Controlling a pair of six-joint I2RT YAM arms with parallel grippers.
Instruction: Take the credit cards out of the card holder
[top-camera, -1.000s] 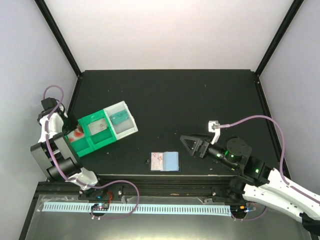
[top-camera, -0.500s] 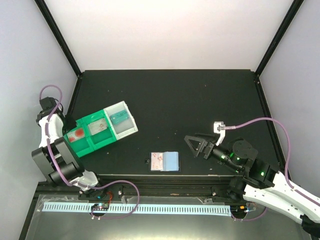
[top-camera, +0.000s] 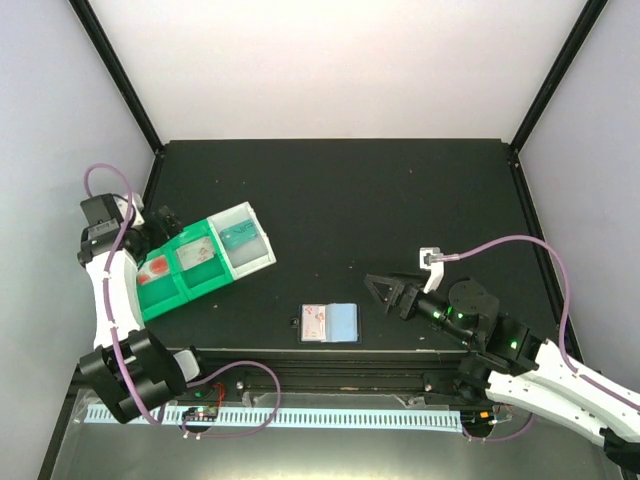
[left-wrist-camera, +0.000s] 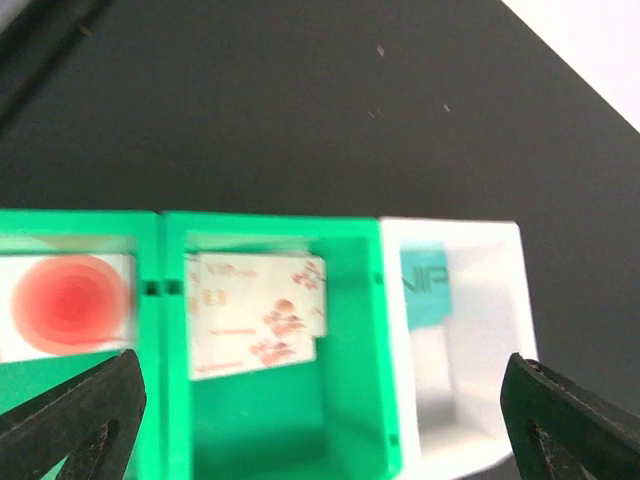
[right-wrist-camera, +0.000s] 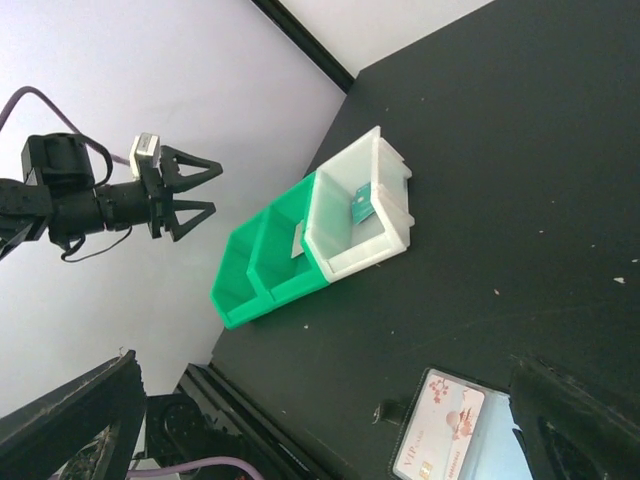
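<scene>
L hand agape, flat rect. card holder

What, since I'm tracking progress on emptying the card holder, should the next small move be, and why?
Probably bring the right gripper left, over the card holder. It lies open with a flowered card showing in its left half, and that gripper is open and nearest. The left gripper, also open, is by the tray.

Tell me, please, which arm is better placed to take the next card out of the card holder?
Probably the right: the right gripper hangs open beside the card holder, while the left gripper, also open, is away over the tray.
</scene>
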